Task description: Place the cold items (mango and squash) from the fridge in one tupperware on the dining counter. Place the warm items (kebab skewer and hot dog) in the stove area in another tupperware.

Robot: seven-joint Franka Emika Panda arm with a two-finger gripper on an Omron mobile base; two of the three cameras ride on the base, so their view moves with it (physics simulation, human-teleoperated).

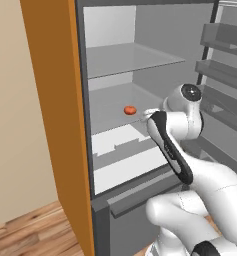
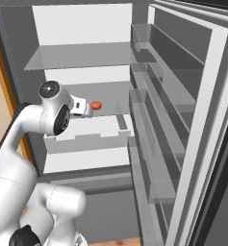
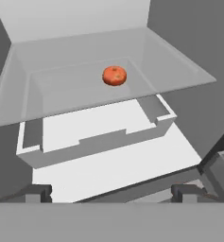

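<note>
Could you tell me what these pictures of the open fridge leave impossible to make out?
- Gripper: left base view, mostly hidden behind the arm's own wrist.
- Orange-red fruit on the glass shelf: too small to identify.
- Drawer floor: hand view, front wall hides part.
- Fridge bottom: left base view, arm covers it.

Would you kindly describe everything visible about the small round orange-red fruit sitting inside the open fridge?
The small round orange-red fruit is squat and slightly flattened, with a smooth, mottled skin and a faint dimple on top. It rests alone on the clear glass middle shelf of the grey-walled fridge, towards the front, above the white drawer. Nothing else touches it; the open gripper is in front of it, well short of contact.
</note>
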